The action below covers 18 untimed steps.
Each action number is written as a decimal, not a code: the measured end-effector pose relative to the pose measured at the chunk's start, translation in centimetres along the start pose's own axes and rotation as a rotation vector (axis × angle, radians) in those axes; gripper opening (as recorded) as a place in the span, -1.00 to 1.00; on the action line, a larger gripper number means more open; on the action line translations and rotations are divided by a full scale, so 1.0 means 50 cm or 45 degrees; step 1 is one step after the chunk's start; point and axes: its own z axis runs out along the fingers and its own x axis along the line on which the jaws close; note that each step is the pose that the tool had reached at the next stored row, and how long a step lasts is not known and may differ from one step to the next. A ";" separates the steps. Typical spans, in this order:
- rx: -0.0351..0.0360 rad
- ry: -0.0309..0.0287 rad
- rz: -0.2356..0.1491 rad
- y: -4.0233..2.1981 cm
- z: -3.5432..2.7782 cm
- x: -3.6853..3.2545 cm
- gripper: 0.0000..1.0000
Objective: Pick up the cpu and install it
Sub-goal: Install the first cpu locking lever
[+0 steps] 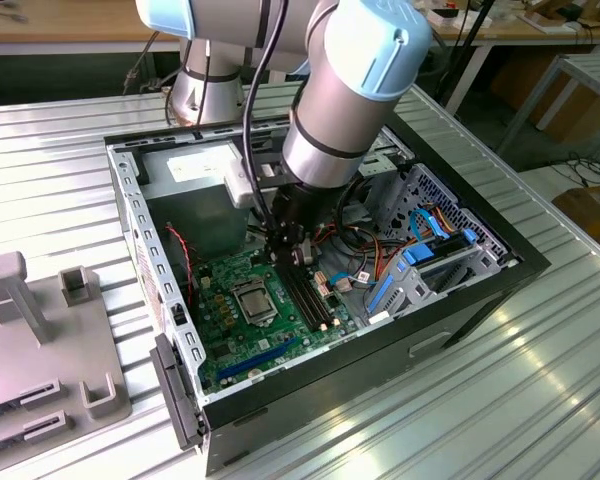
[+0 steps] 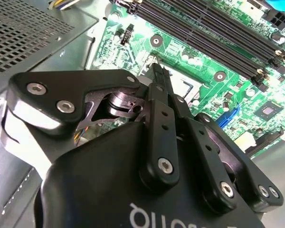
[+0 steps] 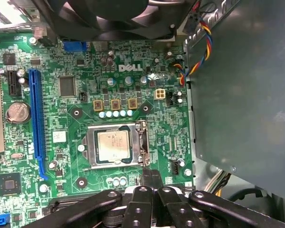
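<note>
The gripper (image 3: 151, 176) hangs low inside the case (image 1: 480, 290), its fingers (image 2: 157, 83) pressed together with nothing between them, tips just over the board (image 3: 133, 90) beside the socket (image 3: 115, 146). In the first wrist view the socket lies at about 11 o'clock from the fingertips, and the closed tips stand just at the lever side of its metal frame; whether they touch the lever I cannot tell. The cpu (image 3: 113, 145) sits flat in the socket, its silver lid showing through the frame's window. So I judge the placing done and the work at the locking stage: the chip is seated and the clenched fingers act as a pusher, not a holder.

Farther off, the blue slot (image 3: 37, 118) runs at 9 o'clock from the socket and the fan (image 3: 109, 16) at 12 o'clock. In the exterior view the arm (image 1: 345, 90) reaches down over the case, with the memory slots (image 1: 310, 295) at 3 o'clock from the socket.
</note>
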 end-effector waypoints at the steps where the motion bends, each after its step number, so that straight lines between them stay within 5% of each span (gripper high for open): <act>1: 0.0000 0.0002 0.000 0.000 0.000 0.002 -0.79; 18: 0.0061 0.0056 0.000 -0.002 -0.001 0.028 -0.79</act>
